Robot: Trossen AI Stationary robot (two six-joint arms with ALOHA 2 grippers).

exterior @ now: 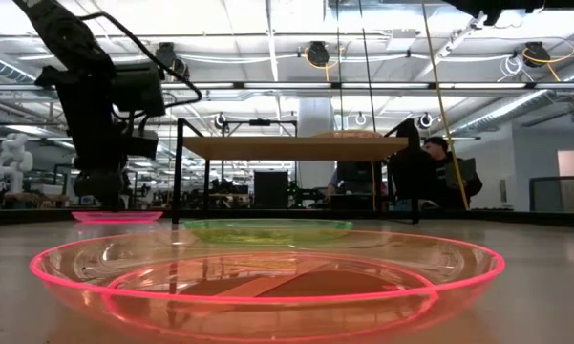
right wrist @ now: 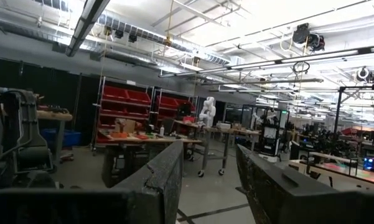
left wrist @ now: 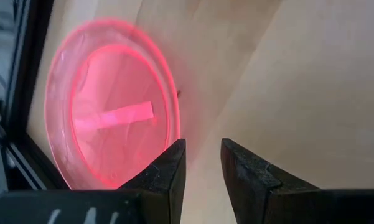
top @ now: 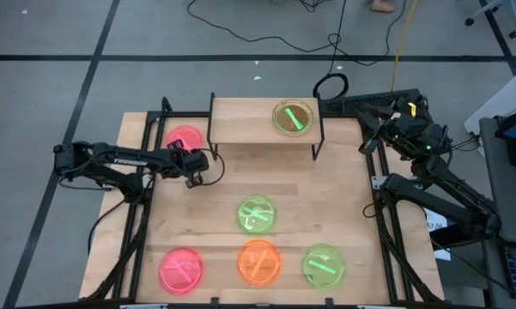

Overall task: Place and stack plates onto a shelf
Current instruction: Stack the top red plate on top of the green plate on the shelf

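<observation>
Translucent pink plate [left wrist: 109, 109] with a bright bar lies flat.

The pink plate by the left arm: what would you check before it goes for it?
1. Left gripper open, nothing held: ok; a gap shows between its fingers.
2. Pink plate flat on the table, beside the shelf: ok.
3. Gripper lined up on the plate's rim: not ok; it sits just off the edge.
4. Free room on the shelf: ok; only a stack of plates sits at its right end.
5. Right gripper out of the way: ok; parked at the table's far right corner.
6. Shelf leg clear of the lift path: cannot tell.
</observation>
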